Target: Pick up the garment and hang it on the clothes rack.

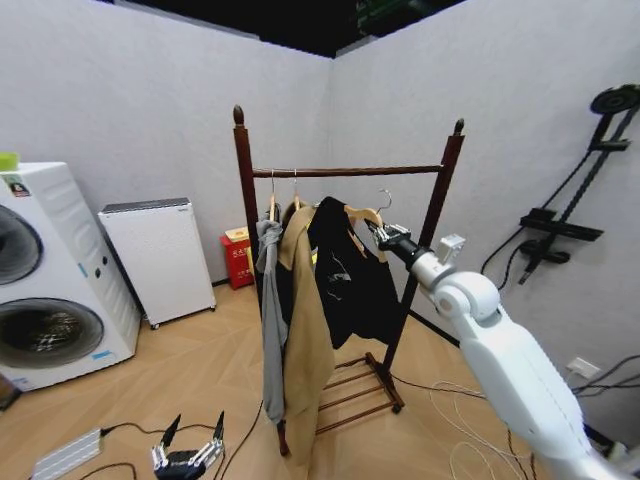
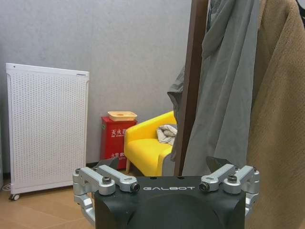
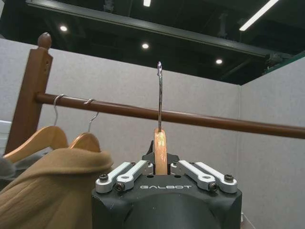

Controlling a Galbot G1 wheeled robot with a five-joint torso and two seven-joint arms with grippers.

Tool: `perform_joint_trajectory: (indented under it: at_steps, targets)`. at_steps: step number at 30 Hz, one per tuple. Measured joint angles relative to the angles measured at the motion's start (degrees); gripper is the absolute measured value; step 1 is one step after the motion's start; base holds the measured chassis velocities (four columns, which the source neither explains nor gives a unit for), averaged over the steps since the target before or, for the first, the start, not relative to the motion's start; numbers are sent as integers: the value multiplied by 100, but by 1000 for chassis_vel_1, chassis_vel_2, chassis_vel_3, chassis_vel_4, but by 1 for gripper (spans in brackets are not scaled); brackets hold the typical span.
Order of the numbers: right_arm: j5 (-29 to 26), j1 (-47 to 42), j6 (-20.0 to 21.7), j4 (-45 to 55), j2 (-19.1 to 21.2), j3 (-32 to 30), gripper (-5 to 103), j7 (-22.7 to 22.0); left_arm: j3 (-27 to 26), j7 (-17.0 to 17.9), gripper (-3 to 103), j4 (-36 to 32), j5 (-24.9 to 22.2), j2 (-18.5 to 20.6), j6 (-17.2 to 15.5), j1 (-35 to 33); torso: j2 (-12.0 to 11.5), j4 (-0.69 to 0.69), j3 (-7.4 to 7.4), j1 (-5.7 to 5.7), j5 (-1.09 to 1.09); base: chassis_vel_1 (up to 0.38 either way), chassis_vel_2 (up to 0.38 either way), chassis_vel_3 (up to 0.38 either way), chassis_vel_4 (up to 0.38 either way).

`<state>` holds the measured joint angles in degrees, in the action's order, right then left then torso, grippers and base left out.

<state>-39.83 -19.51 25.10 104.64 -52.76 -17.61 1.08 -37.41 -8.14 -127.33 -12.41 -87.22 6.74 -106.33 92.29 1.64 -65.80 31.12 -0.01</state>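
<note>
right tool at frame centre-right, clamped on the wooden hanger carrying the garment; hook upright, its tip above the top rail in the right wrist view, not seated on it. garment hangs mid-frame under the rail of the clothes rack, just beside the tan coat and grey jacket, both already hung. left tool low at bottom centre-left near the floor, fingers spread, holding nothing.
</note>
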Motion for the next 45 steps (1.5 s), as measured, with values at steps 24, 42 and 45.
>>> perform_joint_trajectory:
  at_steps: [24,42,45]
  targets:
    - [484,2463,-18,-2532,-1615,1921,10,-164,0,-1,100,0,0,0,0,0,-2,-3,-2,4,0,0,0,0,0]
    - [-89,2891,1003,-2973,-1833,2042,10,-981,0,-1,100,0,0,0,0,0,-2,-2,-1,2,1,0,0,0,0]
    - [-211,2887,1166,-2928,-1802,2030,10,-1061,0,-1,100,0,0,0,0,0,-2,-2,-1,3,1,0,0,0,0]
